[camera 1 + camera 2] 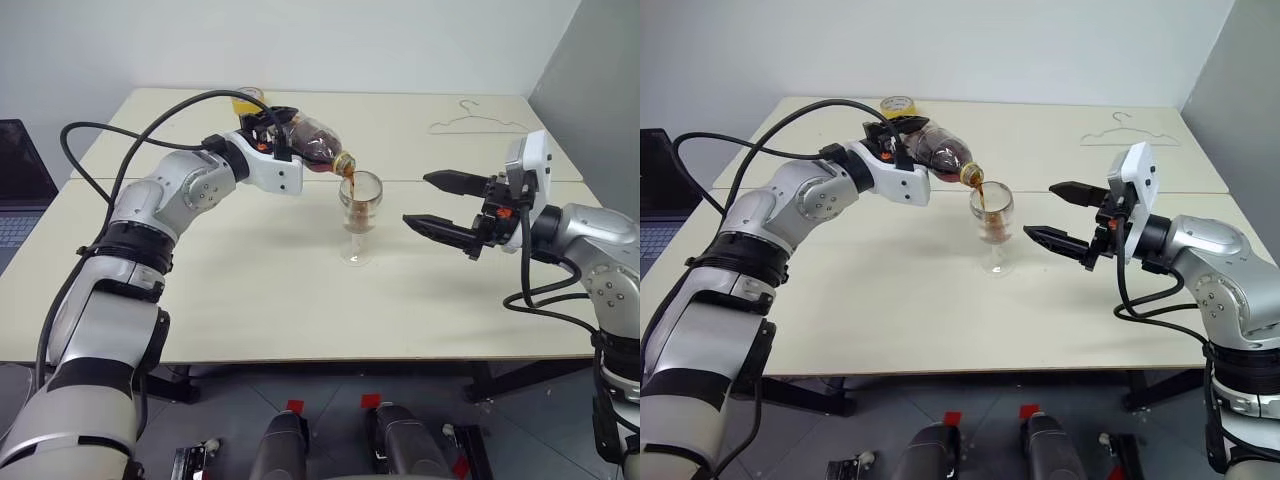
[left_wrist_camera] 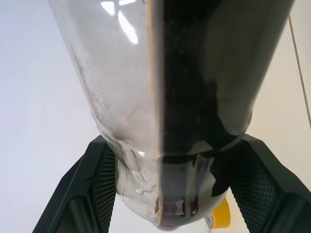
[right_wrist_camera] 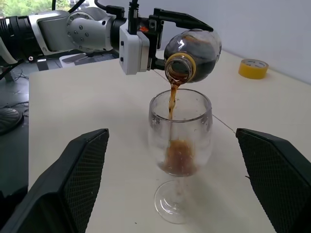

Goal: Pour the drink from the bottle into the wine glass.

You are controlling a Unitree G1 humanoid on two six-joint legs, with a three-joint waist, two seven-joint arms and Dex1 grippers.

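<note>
My left gripper (image 1: 270,135) grasps the one bottle (image 1: 315,145), tipped above the one wine glass (image 1: 360,215) on the tabletop (image 1: 250,290). The drink (image 3: 179,158) is flowing; the bowl is perhaps one third full, much remains. My right gripper (image 1: 440,205) waits beside, released, holding nothing.

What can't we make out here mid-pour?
- Bottle base: head views, hidden by the left gripper clamping it.
- Bottle mouth: left wrist view, cut off by the top edge.
- Tape roll: head views, partly hidden behind gripper.
- Glass foot: right wrist view, its clear rim is faint.
</note>
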